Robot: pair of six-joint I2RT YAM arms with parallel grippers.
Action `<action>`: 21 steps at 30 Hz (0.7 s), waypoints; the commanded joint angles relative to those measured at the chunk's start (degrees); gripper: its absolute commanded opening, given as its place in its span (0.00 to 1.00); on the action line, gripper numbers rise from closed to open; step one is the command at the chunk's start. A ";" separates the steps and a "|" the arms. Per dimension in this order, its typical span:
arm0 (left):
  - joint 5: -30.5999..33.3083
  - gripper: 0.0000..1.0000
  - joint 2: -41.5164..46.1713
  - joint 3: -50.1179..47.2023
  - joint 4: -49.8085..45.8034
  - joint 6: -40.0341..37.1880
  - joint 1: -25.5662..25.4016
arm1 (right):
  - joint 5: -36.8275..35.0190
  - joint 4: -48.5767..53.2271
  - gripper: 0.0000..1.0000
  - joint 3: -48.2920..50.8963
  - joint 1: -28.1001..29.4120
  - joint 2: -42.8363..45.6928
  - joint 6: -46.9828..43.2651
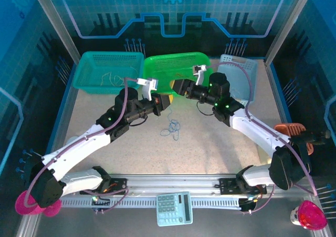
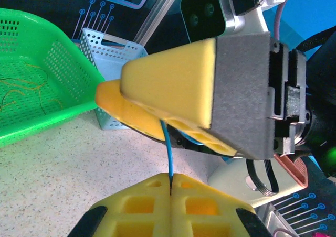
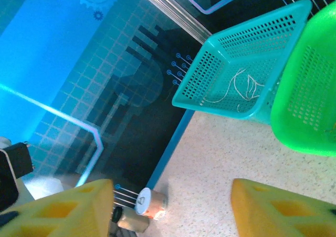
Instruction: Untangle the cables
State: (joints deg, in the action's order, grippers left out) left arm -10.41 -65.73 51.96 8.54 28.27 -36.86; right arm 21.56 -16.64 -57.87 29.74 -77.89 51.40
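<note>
Okay, landmark: green basket (image 1: 173, 69), at the back middle of the worktop (image 1: 210, 142). Everything below is placed off it.
Left jaws: clamped right shut just in front of the green basket, up off the worktop. The yellow pads (image 2: 142, 205) are pressed together on a thin blue cable (image 2: 169, 163).
Blue cable: runs pretty much straight up out of my left pads, then slips out of sight under the right jaws' yellow fingers (image 2: 173, 85).
Right jaws: standing apart, also just in front of the green basket and nose to nose with my left jaws. There's a clear gap between the pads (image 3: 283, 211), and I can't see anything in it from the right wrist. Can't tell if they're touching the blue cable.
Blue loops (image 1: 171, 128): a little heap lying on the worktop, further out in front of the green basket. It's the same cord I'm pinching.
White cable (image 3: 239, 90): lying in the teal basket (image 1: 86, 79), which sits right up against the green basket's left side.
Yellow-orange cable (image 2: 21, 87): thin loops on the floor of the green basket itself.
Pale blue basket (image 1: 239, 82): just beside the green basket, on its right.
Calculator (image 1: 174, 208): at the near edge, well apart from the green basket.
</note>
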 commanded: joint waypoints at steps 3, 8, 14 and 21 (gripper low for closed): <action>-1.14 0.00 -0.84 0.02 2.36 0.63 -0.93 | 1.19 -3.96 0.19 -2.67 0.54 -1.23 1.22; -1.10 0.00 -1.11 -0.09 2.49 0.34 -1.05 | 1.97 -4.49 0.00 -3.86 0.36 -1.09 1.08; 0.80 0.59 -0.38 -1.98 2.89 -1.73 -1.06 | 2.49 -1.31 0.00 -7.28 -0.11 0.91 -1.20; 3.96 0.73 -1.00 -4.25 1.59 -6.69 -1.06 | 3.90 2.34 0.00 -11.35 -0.12 1.63 -3.11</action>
State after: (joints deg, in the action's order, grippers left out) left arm -8.58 -66.61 48.51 9.43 25.02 -37.52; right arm 24.03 -15.97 -66.83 29.63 -77.73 50.33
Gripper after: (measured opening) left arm 0.732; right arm 0.064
